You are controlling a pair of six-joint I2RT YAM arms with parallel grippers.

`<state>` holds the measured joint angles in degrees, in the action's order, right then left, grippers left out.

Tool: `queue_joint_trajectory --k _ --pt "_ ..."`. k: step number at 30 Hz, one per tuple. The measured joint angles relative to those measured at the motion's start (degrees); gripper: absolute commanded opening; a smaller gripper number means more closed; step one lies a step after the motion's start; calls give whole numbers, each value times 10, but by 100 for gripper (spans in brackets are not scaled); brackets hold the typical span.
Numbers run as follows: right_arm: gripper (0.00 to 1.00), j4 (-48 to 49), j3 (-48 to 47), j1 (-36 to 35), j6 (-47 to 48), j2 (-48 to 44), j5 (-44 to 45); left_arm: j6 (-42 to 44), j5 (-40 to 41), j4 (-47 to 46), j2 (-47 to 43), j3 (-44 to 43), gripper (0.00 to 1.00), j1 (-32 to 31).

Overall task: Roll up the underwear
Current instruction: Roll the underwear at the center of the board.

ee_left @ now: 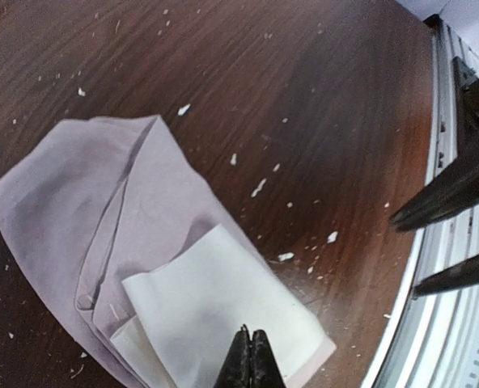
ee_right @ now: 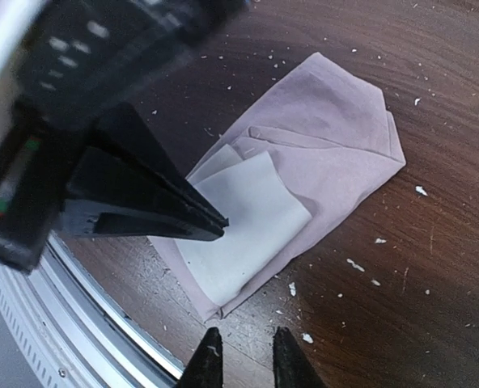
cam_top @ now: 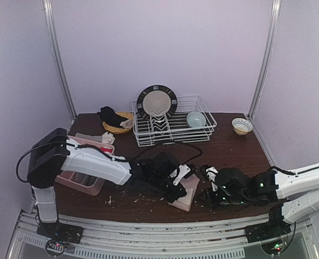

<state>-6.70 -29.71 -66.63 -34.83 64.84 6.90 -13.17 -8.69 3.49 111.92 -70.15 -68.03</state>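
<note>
Underwear [cam_top: 187, 192] lies folded on the table [cam_top: 235, 148] near its front edge. Left gripper [ee_left: 250, 360]: jaws clenched at the white flap [ee_left: 215, 307]; a pinch of fabric cannot be confirmed. Right gripper [ee_right: 243, 360]: jaws slightly parted, empty, just beside the underwear.

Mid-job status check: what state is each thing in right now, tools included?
Underwear: folded flat on the table, white flap exposed, not yet rolled.
Left tool: shut, tips at the white flap; grip on it unclear.
Right tool: slightly open, empty, just off the underwear's corner.
Plate: upright in the rack.
</note>
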Motion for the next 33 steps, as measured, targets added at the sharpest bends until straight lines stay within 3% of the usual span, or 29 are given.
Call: queue_joint_trajectory --k 8,9,12,14,15,19,23,33 --pt "34 -35 -9 -8 48 -35 26 -20 -2 -3 47 2 0 28" --pt "38 -35 -9 -9 52 -39 28 -21 -3 -5 47 2 6 30" --pt "44 -40 -11 -10 60 -54 34 -24 -3 -7 47 2 55 31" --pt "46 -57 -22 -10 68 -56 33 -26 0 -5 40 2 94 31" --pt "47 -66 -33 -10 76 -56 31 -25 8 3 30 2 97 29" --pt "49 -78 -71 -10 97 -40 17 -25 37 38 -29 2 98 28" --pt "49 -83 -108 -14 125 23 -10 -34 97 56 -154 32 98 28" --pt "52 -124 -250 -44 202 241 -29 -121 259 83 -517 283 98 28"
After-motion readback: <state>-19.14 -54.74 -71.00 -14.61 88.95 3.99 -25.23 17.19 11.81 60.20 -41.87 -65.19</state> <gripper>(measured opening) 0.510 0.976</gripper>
